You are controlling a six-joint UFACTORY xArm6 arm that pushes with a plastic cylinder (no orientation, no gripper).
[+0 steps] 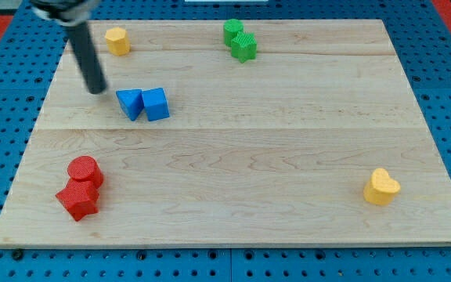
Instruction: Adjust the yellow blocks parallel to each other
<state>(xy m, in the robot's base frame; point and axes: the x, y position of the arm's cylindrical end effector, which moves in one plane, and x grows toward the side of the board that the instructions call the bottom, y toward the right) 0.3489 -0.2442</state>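
Note:
A yellow block (pixel 117 40) of roughly hexagonal shape sits near the view's top left of the wooden board (pixel 288 157). A yellow heart-shaped block (pixel 381 187) sits far away at the view's lower right. My tip (pixel 96 89) is on the board below and slightly left of the top-left yellow block, and just left of the blue blocks. It touches no block.
A blue triangle block (pixel 130 103) and a blue cube (pixel 156 103) sit side by side just right of my tip. Two green blocks (pixel 239 40) sit at the top centre. A red cylinder (pixel 84 170) and a red star block (pixel 78 200) sit at the lower left.

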